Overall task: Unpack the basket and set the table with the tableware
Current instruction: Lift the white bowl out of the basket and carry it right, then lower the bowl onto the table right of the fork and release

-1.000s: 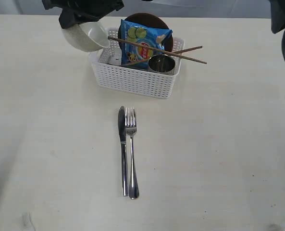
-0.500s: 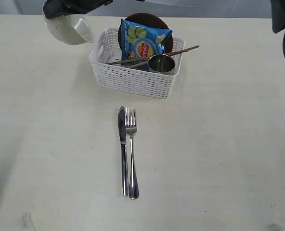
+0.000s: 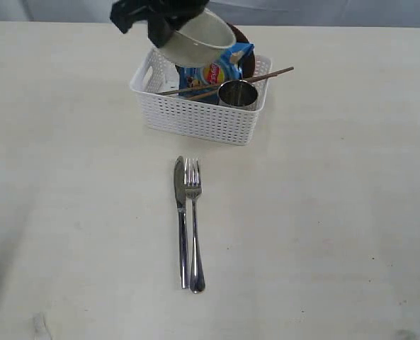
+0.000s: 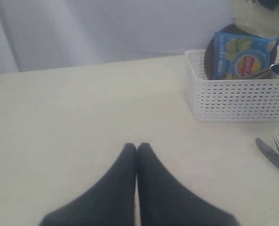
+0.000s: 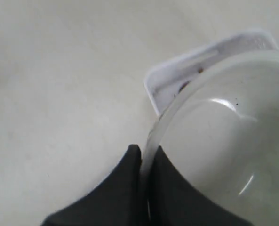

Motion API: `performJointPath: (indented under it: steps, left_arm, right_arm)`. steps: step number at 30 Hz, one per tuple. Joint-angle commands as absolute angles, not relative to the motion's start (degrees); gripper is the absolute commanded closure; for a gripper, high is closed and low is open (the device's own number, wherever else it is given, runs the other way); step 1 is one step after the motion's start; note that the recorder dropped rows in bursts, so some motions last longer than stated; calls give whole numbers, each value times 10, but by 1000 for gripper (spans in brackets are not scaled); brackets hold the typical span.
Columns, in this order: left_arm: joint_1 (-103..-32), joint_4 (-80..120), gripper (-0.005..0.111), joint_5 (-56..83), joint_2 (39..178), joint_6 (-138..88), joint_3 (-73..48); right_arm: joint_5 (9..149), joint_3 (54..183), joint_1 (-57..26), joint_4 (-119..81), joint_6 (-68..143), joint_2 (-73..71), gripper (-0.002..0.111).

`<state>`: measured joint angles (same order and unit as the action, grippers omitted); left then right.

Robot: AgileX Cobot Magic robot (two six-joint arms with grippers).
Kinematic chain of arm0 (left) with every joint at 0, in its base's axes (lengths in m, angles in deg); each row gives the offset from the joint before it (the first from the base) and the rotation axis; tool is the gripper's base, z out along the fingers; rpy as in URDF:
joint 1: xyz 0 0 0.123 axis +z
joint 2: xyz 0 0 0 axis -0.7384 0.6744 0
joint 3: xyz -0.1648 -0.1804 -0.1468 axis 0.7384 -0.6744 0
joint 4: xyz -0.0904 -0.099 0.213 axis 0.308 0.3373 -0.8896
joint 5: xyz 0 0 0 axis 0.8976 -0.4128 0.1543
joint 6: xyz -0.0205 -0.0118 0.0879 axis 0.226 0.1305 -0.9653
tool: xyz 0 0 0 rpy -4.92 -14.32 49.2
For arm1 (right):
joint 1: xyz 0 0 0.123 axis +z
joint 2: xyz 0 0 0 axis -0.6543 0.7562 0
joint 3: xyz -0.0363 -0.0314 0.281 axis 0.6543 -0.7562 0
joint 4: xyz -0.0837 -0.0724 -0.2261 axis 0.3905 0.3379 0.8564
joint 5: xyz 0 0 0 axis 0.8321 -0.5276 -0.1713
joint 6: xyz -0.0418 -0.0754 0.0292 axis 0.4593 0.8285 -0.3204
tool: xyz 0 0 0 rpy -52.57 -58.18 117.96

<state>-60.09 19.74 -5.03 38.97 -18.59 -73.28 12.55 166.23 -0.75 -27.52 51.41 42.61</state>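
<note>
a glossy, smooth cream bowl is seen, matt white perforated plastic on the basket, polished steel on knife and fork.

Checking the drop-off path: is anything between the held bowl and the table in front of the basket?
Yes. The bowl hangs in the right end effector over the basket, whose chip bag, cup and chopsticks sit below it. Past its front wall, only the knife and fork lie on the table.
</note>
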Motion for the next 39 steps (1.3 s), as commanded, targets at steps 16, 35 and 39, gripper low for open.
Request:
performJointPath:
  steps: [16,35,39]
  left_arm:
    - [-599,197,107,-48,388,-185,-734]
    - [-599,197,107,-48,388,-185,-734]
    - [-599,197,107,-48,388,-185,-734]
  right_arm:
    - [249,1198,15,-197,391,182,109]
    - [339,1106,39,-188,396,235,109]
    - [356,1074,59,-163,372,233,109]
